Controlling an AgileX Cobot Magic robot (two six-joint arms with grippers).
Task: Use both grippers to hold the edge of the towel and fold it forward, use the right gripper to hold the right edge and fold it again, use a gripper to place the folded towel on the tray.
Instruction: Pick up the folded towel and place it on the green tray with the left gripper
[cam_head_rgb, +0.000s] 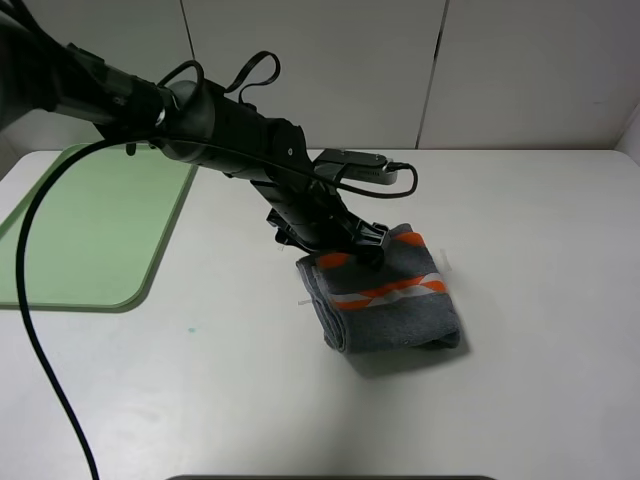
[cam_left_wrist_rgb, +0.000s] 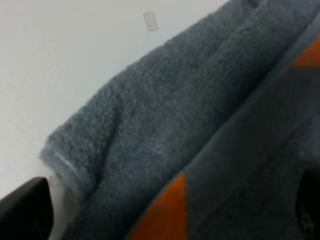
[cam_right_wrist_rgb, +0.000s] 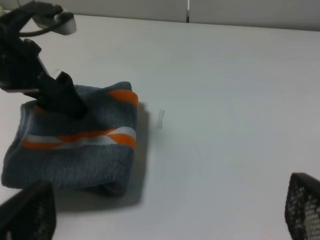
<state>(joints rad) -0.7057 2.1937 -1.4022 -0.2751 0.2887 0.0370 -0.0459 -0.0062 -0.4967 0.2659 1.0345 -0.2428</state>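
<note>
The towel (cam_head_rgb: 392, 298) lies folded on the white table right of centre, dark grey with orange patches and a white stripe facing up. My left gripper (cam_head_rgb: 345, 250) reaches across from the upper left and sits down on the towel's far left corner. In the left wrist view the jaws of my left gripper (cam_left_wrist_rgb: 167, 212) stand wide apart with the towel (cam_left_wrist_rgb: 190, 115) between them. My right gripper (cam_right_wrist_rgb: 165, 215) is open and empty, well back from the towel (cam_right_wrist_rgb: 75, 145), and is out of the exterior view. The pale green tray (cam_head_rgb: 90, 230) lies at the far left.
The left arm's black cable (cam_head_rgb: 35, 330) loops down over the table's left front. A tiny clear scrap (cam_right_wrist_rgb: 161, 117) lies on the table just beside the towel. Pale wall panels (cam_head_rgb: 400, 70) stand behind the table.
</note>
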